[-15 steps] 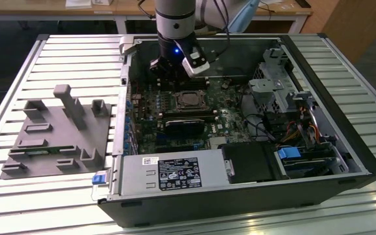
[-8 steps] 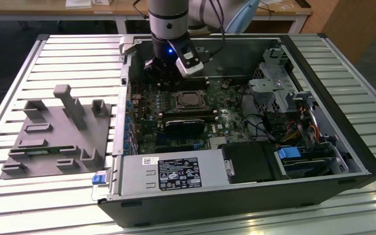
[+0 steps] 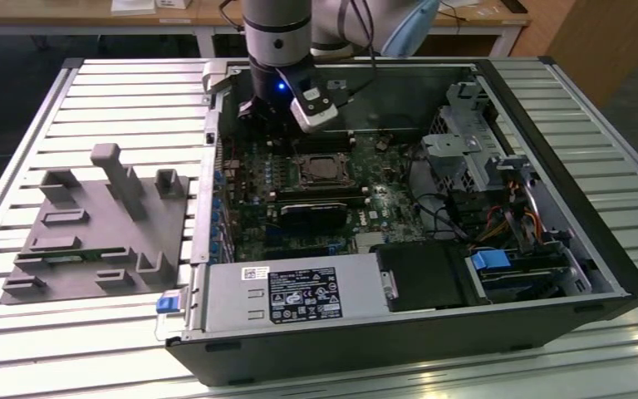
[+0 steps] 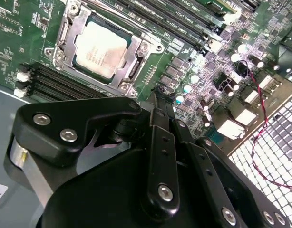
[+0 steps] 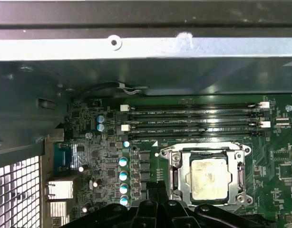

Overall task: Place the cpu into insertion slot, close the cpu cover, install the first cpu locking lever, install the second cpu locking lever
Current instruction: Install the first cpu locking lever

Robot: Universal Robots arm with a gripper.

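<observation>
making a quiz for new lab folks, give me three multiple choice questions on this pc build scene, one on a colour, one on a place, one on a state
1. The fixture on the table is: A red, B grey, C blue.
2. The cpu lies: A on the fixture, B on the table, C in the insertion slot.
3. The cpu cover is: A down around the cpu, B standing upright, C taken off.

Answers:
1 B, its blocks look plain grey in the exterior view.
2 C, the silvery chip sits inside the socket on the green board.
3 A, the frame lies flat around the chip in both wrist views.
</observation>
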